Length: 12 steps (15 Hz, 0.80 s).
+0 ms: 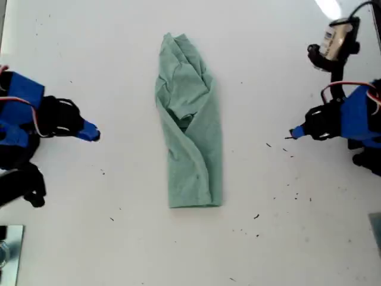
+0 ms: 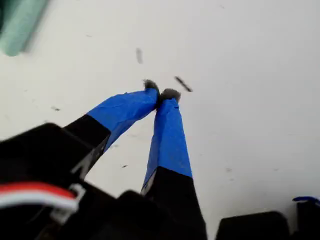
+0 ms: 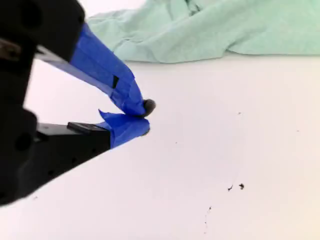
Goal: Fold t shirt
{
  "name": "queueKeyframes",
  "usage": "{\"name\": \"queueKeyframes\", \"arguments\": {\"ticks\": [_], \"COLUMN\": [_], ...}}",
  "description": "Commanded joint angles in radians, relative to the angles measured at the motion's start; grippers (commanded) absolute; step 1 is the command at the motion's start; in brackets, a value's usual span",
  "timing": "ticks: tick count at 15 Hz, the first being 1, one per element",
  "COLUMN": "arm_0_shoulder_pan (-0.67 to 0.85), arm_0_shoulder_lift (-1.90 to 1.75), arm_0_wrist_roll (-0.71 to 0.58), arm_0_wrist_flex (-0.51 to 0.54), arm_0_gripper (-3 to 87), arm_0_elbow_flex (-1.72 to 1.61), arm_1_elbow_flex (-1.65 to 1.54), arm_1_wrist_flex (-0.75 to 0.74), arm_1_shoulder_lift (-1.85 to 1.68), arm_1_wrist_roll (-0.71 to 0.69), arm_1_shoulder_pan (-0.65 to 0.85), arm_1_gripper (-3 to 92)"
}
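Observation:
The pale sage-green t shirt (image 1: 189,122) lies in the middle of the white table (image 1: 286,238), folded lengthwise into a long narrow strip with a bunched far end. My first gripper (image 1: 294,133) is at the exterior view's right, shut on nothing, its blue-taped tips (image 2: 161,94) pressed together over bare table; only a blurred corner of the t shirt (image 2: 20,22) shows there. My second gripper (image 1: 95,135) is at the exterior view's left, also shut and empty (image 3: 145,118), with the t shirt (image 3: 210,30) lying a short way beyond it. Neither gripper touches the cloth.
Small dark specks (image 1: 268,145) are scattered over the table near the exterior view's right and front. A white and black device on a mount (image 1: 333,39) stands at the exterior view's far right. A metallic object (image 1: 9,250) shows at the near left edge.

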<state>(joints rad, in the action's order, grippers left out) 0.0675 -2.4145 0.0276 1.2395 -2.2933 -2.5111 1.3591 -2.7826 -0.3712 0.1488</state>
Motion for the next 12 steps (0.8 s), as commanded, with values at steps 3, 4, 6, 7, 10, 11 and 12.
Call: {"name": "queueKeyframes", "arguments": {"ticks": [3, 4, 6, 7, 10, 11, 12], "arm_0_shoulder_pan": [-0.141, -0.167, -0.187, -0.181, -0.164, -0.155, -0.144], "arm_0_shoulder_lift": [0.764, 0.913, 1.034, 1.058, 1.155, 1.203, 1.259], "arm_0_wrist_roll": [-0.1, -0.11, -0.173, -0.183, -0.184, -0.181, -0.181], "arm_0_wrist_flex": [0.138, 0.199, 0.199, 0.213, 0.19, 0.17, 0.149], "arm_0_gripper": [0.5, 14.8, 27.8, 28.9, 31.0, 31.4, 31.5], "arm_0_elbow_flex": [0.997, 1.201, 1.331, 1.327, 1.318, 1.318, 1.319], "arm_1_elbow_flex": [1.058, 1.19, 1.371, 1.404, 1.417, 1.424, 1.427], "arm_1_wrist_flex": [0.172, 0.166, 0.199, 0.225, 0.224, 0.202, 0.175], "arm_1_shoulder_lift": [0.787, 0.887, 1.031, 1.077, 1.212, 1.267, 1.321], "arm_1_wrist_roll": [0.025, -0.002, -0.012, 0.023, 0.097, 0.115, 0.13], "arm_1_shoulder_pan": [-0.224, -0.258, -0.313, -0.322, -0.328, -0.334, -0.336], "arm_1_gripper": [0.5, 11.7, 29.6, 29.8, 30.1, 29.8, 29.4]}}
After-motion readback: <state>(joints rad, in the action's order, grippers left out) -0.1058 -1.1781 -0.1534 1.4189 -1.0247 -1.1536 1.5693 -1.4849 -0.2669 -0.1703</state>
